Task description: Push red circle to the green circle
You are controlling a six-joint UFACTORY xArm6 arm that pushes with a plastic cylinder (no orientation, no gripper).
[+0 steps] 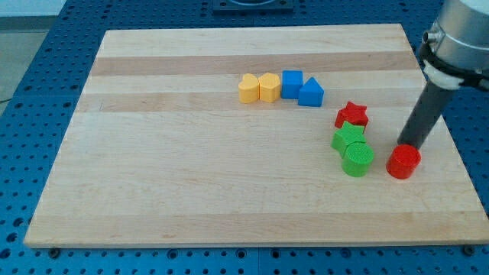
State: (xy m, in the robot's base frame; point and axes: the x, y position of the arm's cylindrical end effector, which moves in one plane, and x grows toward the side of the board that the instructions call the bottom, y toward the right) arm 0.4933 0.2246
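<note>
Eight blocks lie on the counter point(191, 191): two yellow, two blue, two green, two red. At lower right, the red circle point(403, 163) sits just right of the green circle point(357, 160), apart. My tip point(406, 145) meets the red circle's upper edge; there is no claw.

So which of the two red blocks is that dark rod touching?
The red circle at the view's right: my tip sits at its top edge. The red star lies apart, up-left.

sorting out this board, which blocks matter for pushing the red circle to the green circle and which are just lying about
In the job:
red circle
green circle
my tip, at the red circle's top edge

Lying about:
green star
red star
blue cube
blue triangle
yellow heart
yellow hexagon
</note>
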